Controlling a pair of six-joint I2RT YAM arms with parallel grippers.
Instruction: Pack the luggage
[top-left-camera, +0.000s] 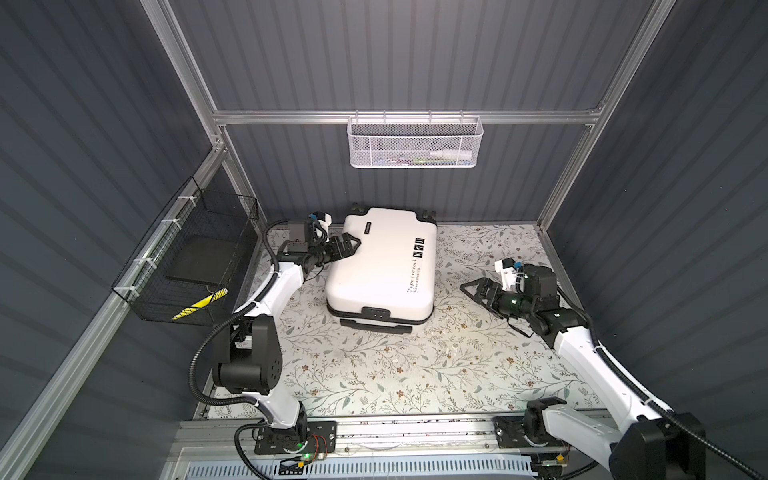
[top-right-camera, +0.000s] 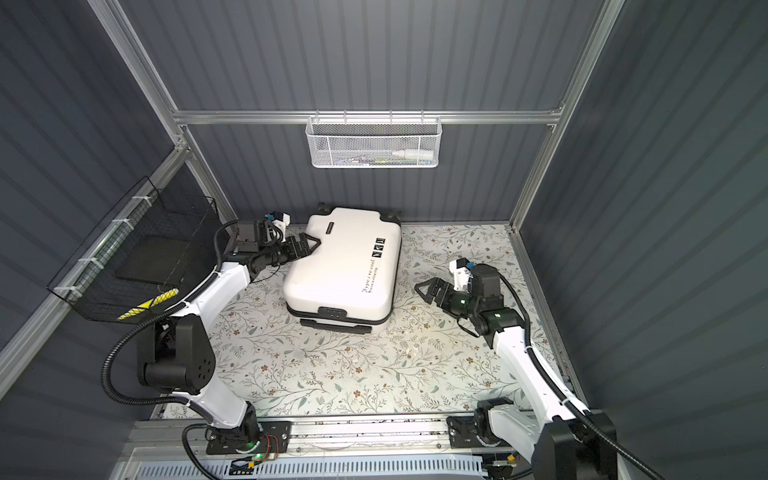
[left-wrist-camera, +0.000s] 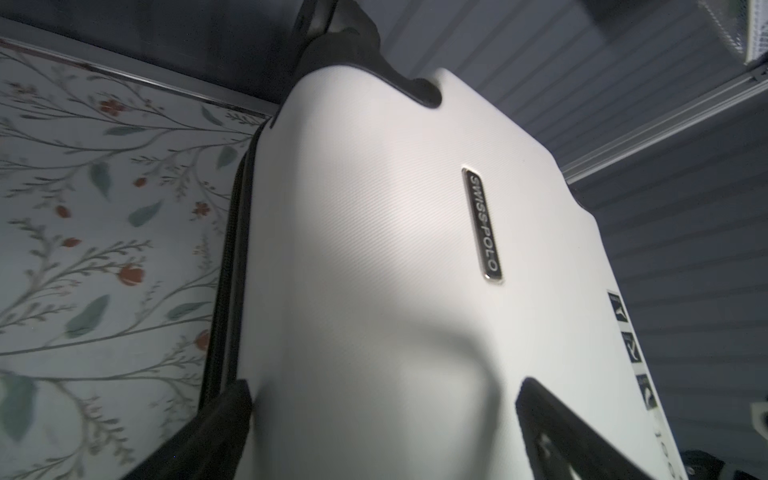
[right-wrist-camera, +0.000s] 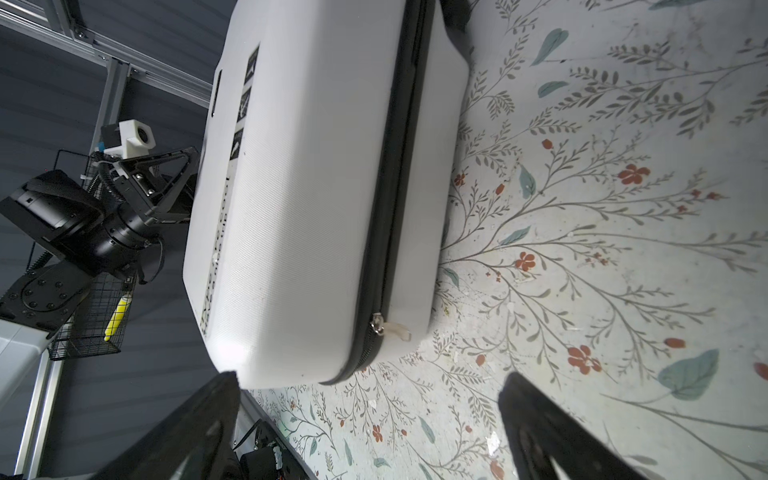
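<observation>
Luggage (top-left-camera: 380, 266) lies closed on the worktop (top-left-camera: 374, 374). Left gripper (top-left-camera: 353, 247) hovers at its edge, fingers apart; right gripper (top-left-camera: 469, 293) sits beside it, fingers apart. Stiff, slick, likely light: take the zipper pull (right-wrist-camera: 392, 328).

We see the white luggage (top-left-camera: 380, 266) zipped shut, lying flat, one long edge between the spread jaws of our left gripper (top-left-camera: 353, 247), with our right gripper (top-left-camera: 465, 288) off its opposite side, not touching.
</observation>
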